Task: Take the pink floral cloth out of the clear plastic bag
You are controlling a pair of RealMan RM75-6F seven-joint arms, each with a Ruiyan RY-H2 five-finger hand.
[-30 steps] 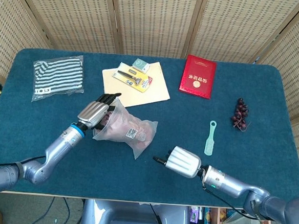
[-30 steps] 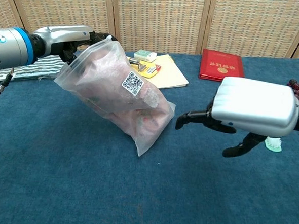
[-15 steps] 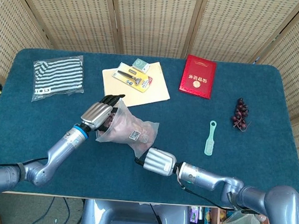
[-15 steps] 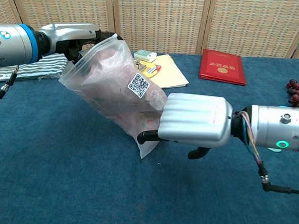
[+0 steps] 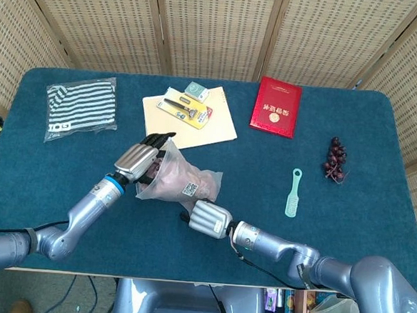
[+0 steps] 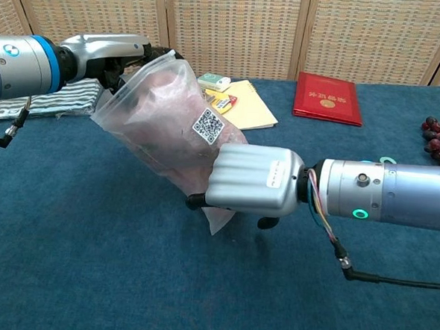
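Note:
A clear plastic bag [image 5: 180,181] [image 6: 170,124] with a QR label holds the pink floral cloth [image 5: 170,175] [image 6: 160,101] and stands tilted at mid-table. My left hand [image 5: 138,161] [image 6: 111,52] grips the bag's upper, open end and keeps it raised. My right hand [image 5: 210,217] [image 6: 253,180] is low at the bag's bottom corner, palm down. One fingertip [image 6: 194,201] touches the bag's lower edge and the thumb stands apart on the other side; the corner pokes out beneath the hand. Its other fingers are hidden under the hand's back.
A striped cloth in a bag [image 5: 81,108] lies far left. Behind the bag are a tan folder [image 5: 214,121] with a razor pack [image 5: 186,110] and a small box [image 5: 196,90]. A red booklet [image 5: 276,107], green comb [image 5: 292,193] and dark grapes [image 5: 334,159] lie to the right.
My right hand has travelled left across the table from open space to the bag's bottom corner. The left hand has kept the bag's top raised and about as tilted as before.

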